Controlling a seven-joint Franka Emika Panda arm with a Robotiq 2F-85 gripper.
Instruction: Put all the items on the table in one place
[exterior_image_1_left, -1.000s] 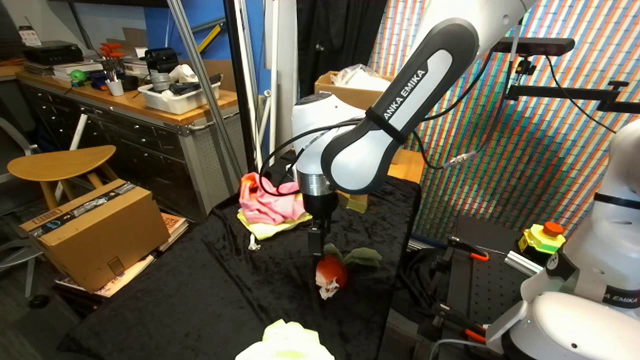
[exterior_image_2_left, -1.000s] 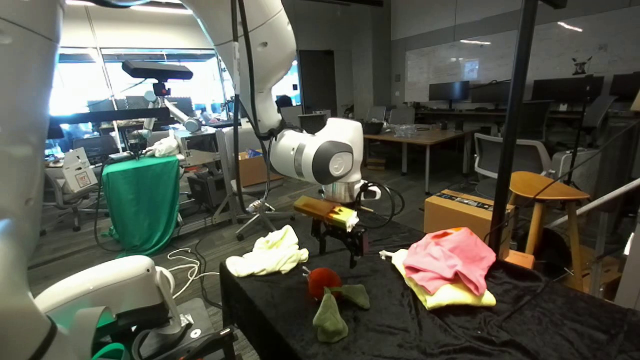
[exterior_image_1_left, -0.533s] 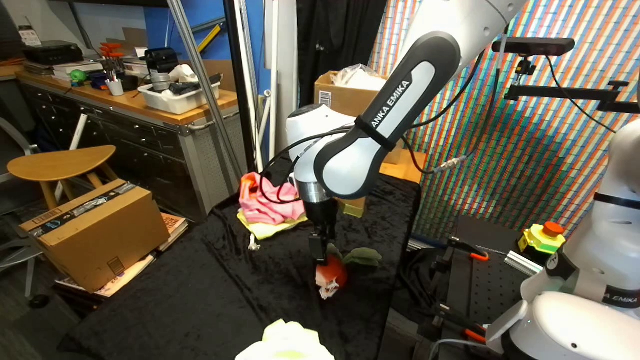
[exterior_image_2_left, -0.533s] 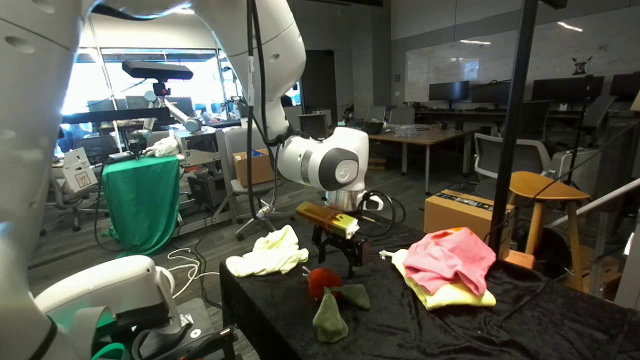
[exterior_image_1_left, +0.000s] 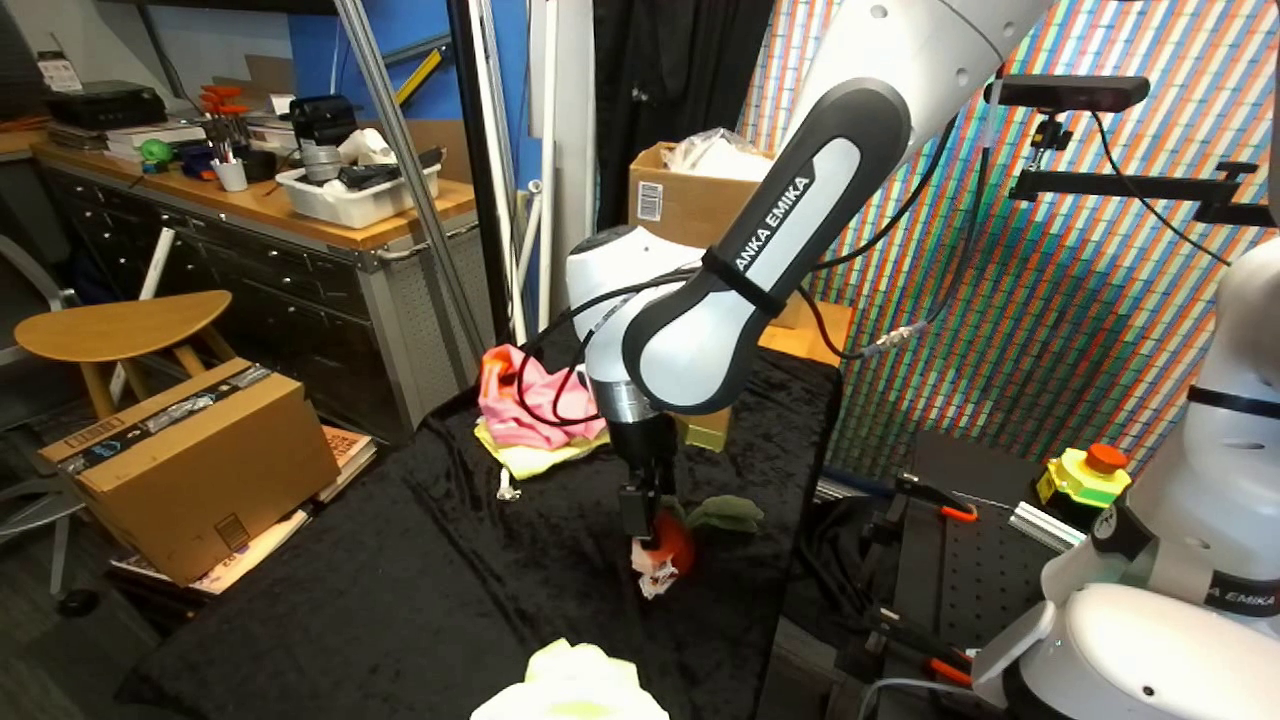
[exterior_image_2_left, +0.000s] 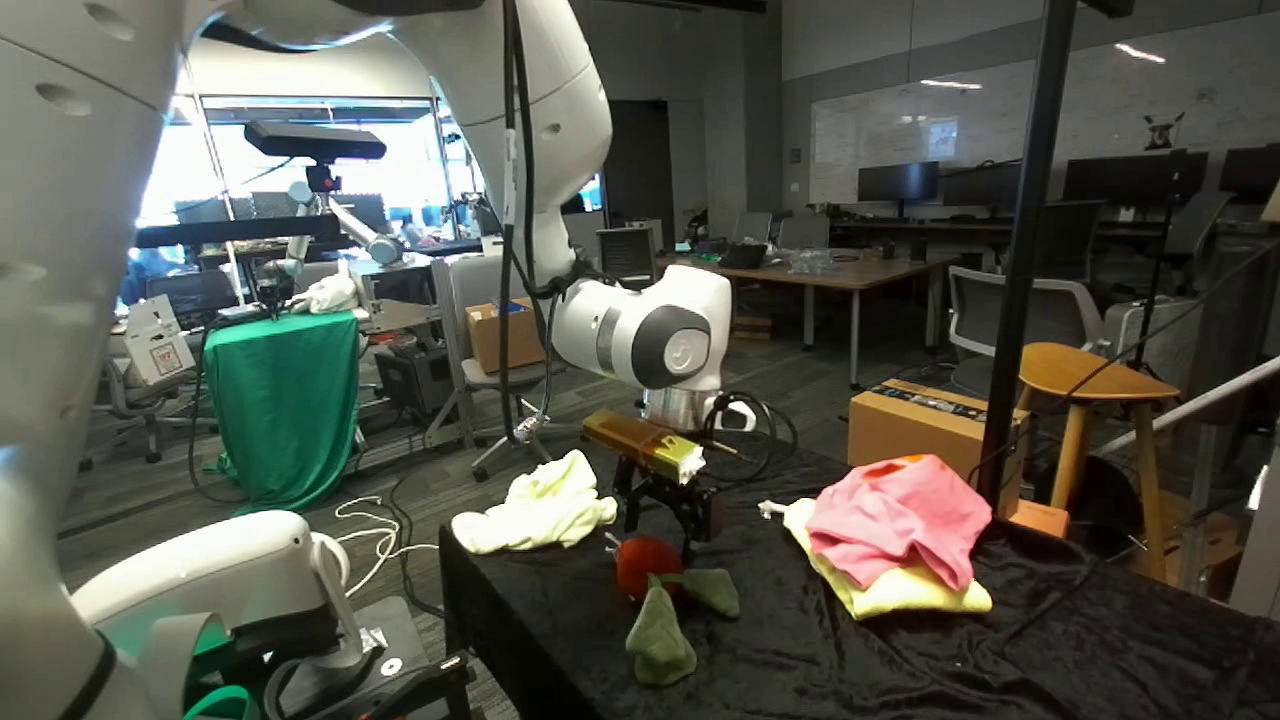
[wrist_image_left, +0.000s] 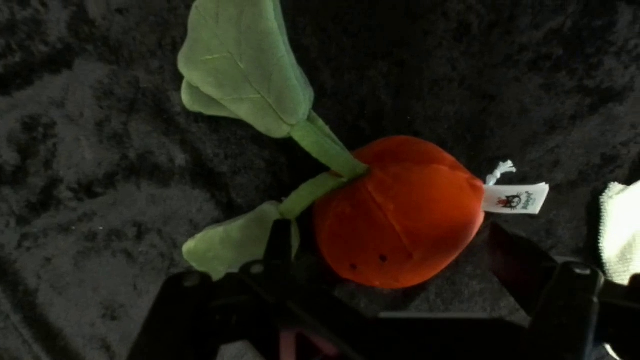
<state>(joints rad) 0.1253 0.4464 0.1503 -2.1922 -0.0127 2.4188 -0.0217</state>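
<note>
A red plush toy (exterior_image_1_left: 672, 545) with green leaves and a white tag lies on the black-covered table; it also shows in an exterior view (exterior_image_2_left: 648, 568) and the wrist view (wrist_image_left: 400, 215). My gripper (wrist_image_left: 388, 227) is open. In the wrist view its fingers stand apart, one over a leaf, one below the tag. In an exterior view the gripper (exterior_image_2_left: 660, 535) is low, just behind the toy. A pink cloth (exterior_image_2_left: 900, 520) lies on a yellow cloth (exterior_image_2_left: 910, 592). A pale yellow cloth (exterior_image_2_left: 545, 505) lies at another edge; it also shows in an exterior view (exterior_image_1_left: 570, 685).
The black table cover (exterior_image_2_left: 820, 670) drapes over the edges. A dark metal post (exterior_image_2_left: 1025, 240) stands beyond the pink cloth. A cardboard box (exterior_image_1_left: 200, 470) and a wooden stool (exterior_image_1_left: 125, 325) stand off the table. A second white arm (exterior_image_1_left: 1150, 650) and a red stop button (exterior_image_1_left: 1105, 458) stand beside it.
My gripper has come down closer to the red plush toy and stays open. The toy and the cloths have not moved.
</note>
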